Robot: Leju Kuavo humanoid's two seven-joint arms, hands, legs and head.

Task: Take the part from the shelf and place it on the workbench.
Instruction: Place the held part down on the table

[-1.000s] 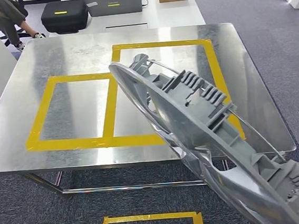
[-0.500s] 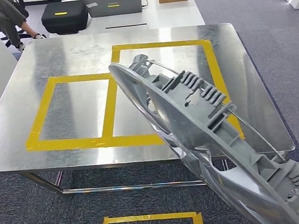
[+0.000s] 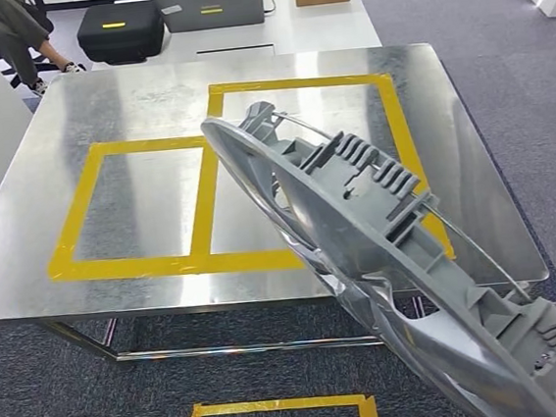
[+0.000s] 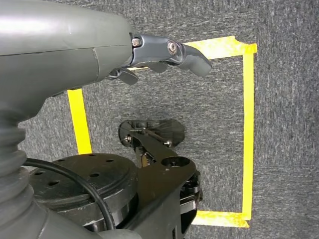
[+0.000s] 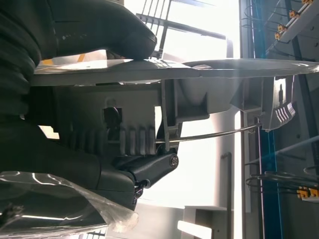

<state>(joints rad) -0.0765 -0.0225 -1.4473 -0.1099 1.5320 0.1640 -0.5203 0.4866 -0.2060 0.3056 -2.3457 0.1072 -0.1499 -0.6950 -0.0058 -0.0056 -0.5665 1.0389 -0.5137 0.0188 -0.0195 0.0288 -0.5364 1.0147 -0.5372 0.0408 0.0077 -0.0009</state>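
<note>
A: At the right wrist, fingers (image 5: 150,169) clench the part (image 3: 383,248), holding it tilted above the surface (image 3: 138,94).

B: Left hand (image 4: 112,55)?

A: Hanging slack, holding nothing. Part looks rigid, long, bag-slippery; grip the ribs.

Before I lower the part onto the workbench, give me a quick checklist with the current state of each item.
1. Right hand grips the part: ok, fingers wrap its ribbed section.
2. Part over the workbench: not ok, its near end hangs past the front edge.
3. Taped squares free of objects: ok.
4. Left hand out of the way: ok, it hangs over the floor, holding nothing.
5. Plastic wrap loose near the grip: cannot tell whether it will snag.
</note>
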